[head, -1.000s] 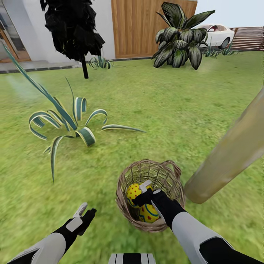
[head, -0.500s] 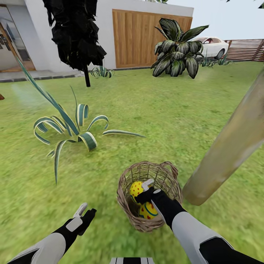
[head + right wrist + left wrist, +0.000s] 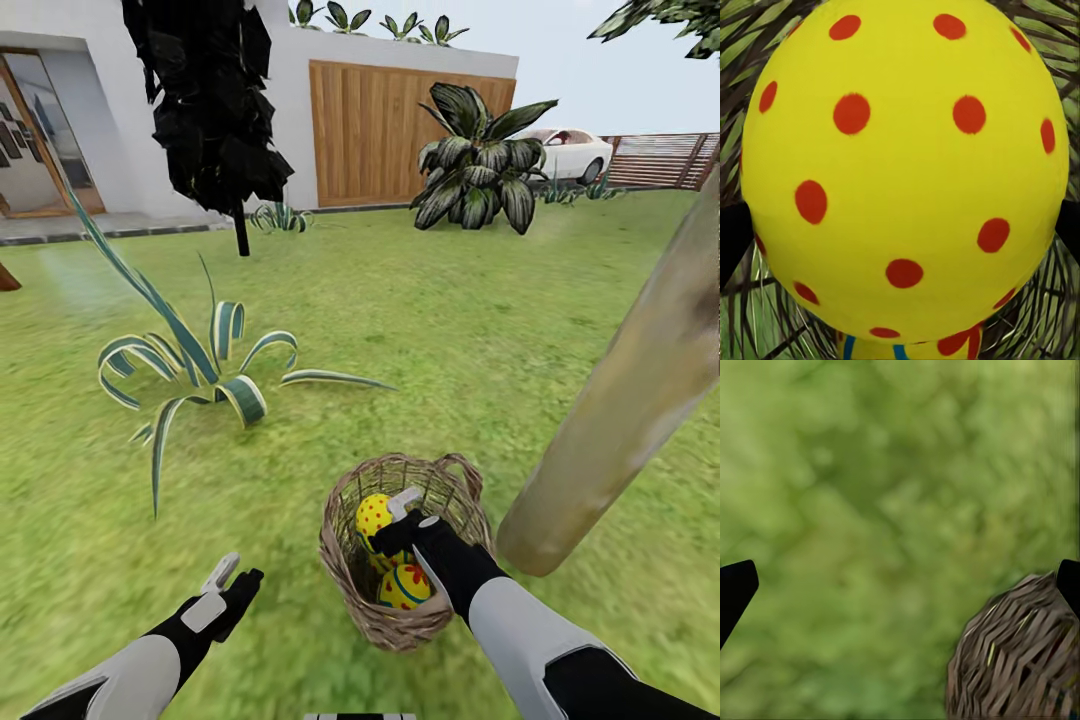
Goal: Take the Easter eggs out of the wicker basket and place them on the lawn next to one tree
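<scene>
The wicker basket (image 3: 345,560) stands on the lawn (image 3: 450,330) just left of the foot of the leaning pale tree trunk (image 3: 620,400). My right gripper (image 3: 412,512) reaches into the basket and is shut on a yellow red-dotted Easter egg (image 3: 373,514), which looms large between its fingers (image 3: 904,165). A second egg (image 3: 403,588) with a blue band lies lower in the basket. The third egg is hidden. My left gripper (image 3: 232,575) hangs open over grass left of the basket, whose woven side (image 3: 1020,660) appears in the left wrist view.
A striped spiky agave (image 3: 200,360) grows to the left of the basket. Further back stand a black-leaved tree (image 3: 215,110), a broad-leaved shrub (image 3: 475,165), a wooden gate (image 3: 375,130) and a white car (image 3: 570,150). Open grass lies ahead of the basket.
The head camera has tilted up, so the whole scene has slid down. My right gripper and the dotted egg have risen a little within the basket. The left arm has stayed put.
</scene>
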